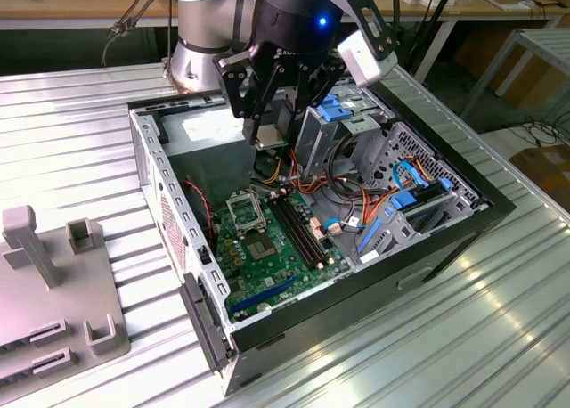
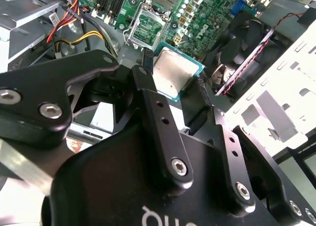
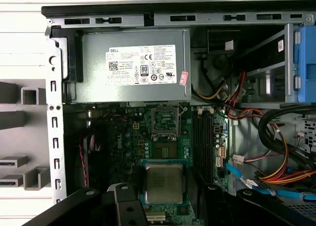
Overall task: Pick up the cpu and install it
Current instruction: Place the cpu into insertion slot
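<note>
Gripper (image 2: 172,82) is clamped on the cpu (image 3: 163,183) at its edges; chip is held above the open case (image 1: 151,150), apart from the socket (image 3: 165,121). Risk judged: if seated tilted or offset, socket pins could be bent.

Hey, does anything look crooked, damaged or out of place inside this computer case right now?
Nothing stands out. The gripper holds the cpu above the motherboard, not yet lined up with the empty socket frame.

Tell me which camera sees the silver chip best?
The first wrist view: the cpu faces it, whole silver top showing. The second wrist view shows it slanted, partly hidden; the exterior view, just a small bit.
</note>
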Available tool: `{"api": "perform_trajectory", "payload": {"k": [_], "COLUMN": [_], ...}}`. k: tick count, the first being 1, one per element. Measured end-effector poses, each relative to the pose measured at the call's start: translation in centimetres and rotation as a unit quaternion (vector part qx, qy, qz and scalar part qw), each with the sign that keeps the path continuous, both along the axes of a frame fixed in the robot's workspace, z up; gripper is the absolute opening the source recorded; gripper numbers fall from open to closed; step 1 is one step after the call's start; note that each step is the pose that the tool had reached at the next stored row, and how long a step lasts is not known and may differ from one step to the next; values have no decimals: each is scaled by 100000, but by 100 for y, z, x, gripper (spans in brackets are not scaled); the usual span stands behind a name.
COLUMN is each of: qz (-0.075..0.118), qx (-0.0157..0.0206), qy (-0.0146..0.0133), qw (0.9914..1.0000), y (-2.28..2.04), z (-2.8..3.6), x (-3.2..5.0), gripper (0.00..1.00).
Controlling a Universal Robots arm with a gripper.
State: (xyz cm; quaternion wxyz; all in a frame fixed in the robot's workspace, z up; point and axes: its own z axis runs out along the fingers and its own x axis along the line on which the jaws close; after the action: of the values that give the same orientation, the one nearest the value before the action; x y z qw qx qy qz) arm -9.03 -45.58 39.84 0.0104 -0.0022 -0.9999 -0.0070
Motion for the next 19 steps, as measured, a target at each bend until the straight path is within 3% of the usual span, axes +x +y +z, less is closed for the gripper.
{"api": "perform_trajectory", "payload": {"k": [11, 19], "qz": [0, 1], "qx": [5, -2], "qy": [-67, -126], "qw": [100000, 100000], "y": [-36, -43], "z": [-8, -71], "x": [0, 5], "gripper": [47, 47]}}
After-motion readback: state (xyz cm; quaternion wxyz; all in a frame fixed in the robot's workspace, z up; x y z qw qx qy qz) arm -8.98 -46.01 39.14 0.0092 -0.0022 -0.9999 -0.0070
